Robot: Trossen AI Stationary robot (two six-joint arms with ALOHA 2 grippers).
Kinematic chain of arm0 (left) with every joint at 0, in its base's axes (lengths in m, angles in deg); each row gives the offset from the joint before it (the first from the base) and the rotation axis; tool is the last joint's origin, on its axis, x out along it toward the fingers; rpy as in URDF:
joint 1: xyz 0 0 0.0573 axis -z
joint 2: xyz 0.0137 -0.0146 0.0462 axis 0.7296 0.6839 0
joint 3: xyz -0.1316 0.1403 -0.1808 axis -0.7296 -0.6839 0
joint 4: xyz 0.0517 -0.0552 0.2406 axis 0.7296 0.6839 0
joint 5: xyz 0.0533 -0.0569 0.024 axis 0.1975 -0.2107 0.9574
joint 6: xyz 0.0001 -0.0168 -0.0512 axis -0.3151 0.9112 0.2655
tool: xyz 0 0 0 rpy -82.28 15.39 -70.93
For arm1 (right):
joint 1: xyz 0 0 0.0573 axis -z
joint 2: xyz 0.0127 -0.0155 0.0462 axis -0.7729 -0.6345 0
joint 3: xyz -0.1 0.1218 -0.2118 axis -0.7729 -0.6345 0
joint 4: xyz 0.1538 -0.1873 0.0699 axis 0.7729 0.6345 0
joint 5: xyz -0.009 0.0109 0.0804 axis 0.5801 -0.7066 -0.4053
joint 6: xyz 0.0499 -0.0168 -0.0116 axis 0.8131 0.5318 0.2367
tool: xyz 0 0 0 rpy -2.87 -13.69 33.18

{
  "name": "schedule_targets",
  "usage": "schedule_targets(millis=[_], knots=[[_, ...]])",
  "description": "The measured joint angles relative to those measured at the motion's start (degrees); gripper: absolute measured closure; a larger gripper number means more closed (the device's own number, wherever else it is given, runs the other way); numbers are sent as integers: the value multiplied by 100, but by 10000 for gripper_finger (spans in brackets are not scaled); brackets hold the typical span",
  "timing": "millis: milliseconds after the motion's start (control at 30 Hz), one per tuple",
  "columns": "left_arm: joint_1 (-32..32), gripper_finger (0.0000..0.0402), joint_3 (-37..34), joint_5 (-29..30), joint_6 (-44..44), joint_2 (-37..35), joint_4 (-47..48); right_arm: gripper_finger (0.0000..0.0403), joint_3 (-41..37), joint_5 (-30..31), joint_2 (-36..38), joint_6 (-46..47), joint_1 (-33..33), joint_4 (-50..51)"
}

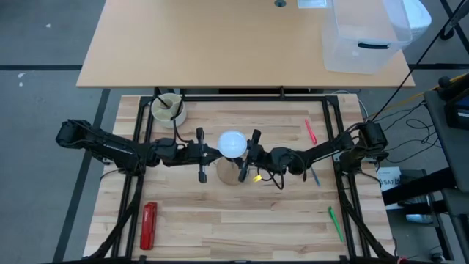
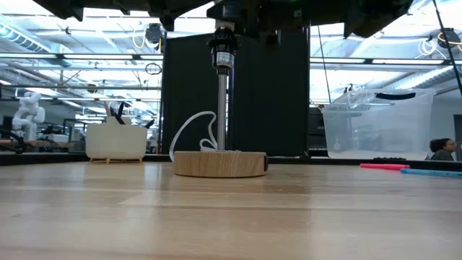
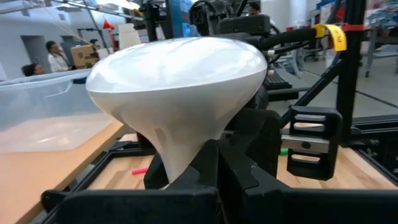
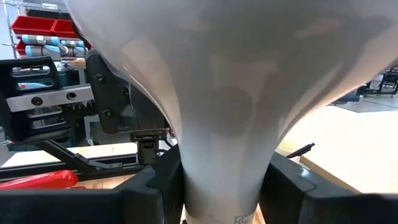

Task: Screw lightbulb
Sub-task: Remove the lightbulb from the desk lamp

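Left tool (image 1: 206,152): arm stretched low across the table (image 1: 220,220) from the left, fingers clenched beside the narrow neck of the small white mushroom-shaped lightbulb (image 1: 233,144). Right tool (image 1: 249,154): arm reaching in from the opposite side, fingers (image 4: 163,180) flanking the same neck, close against it; a firm grasp cannot be told. Bulb upright at table centre, above the round wooden disc with black socket (image 2: 220,163).

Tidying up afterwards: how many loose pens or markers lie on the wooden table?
3 that I can see: a pink marker at the far right, a blue pen just beyond the right arm, and a green marker near the front right. The arms may hide others.
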Motion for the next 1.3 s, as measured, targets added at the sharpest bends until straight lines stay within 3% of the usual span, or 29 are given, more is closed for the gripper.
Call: schedule_targets(millis=[300,500,667,1000,1167,1300], knots=[[5,402,-4,228,-150,-207,144,259,-2,-56,137,-67,-2,190],[-2,402,2,763,70,-604,1251,259,-4,-117,365,-125,-17,533],[11,401,-34,763,889,-344,1986,260,-4,-72,380,-227,-9,539],[144,401,-166,612,1522,1110,1290,260,-4,-58,380,-248,18,551],[126,377,-160,385,1442,2082,36,255,-4,-65,380,-262,42,556],[-7,348,-156,322,1329,2366,-637,260,-4,-139,380,-254,42,628]])
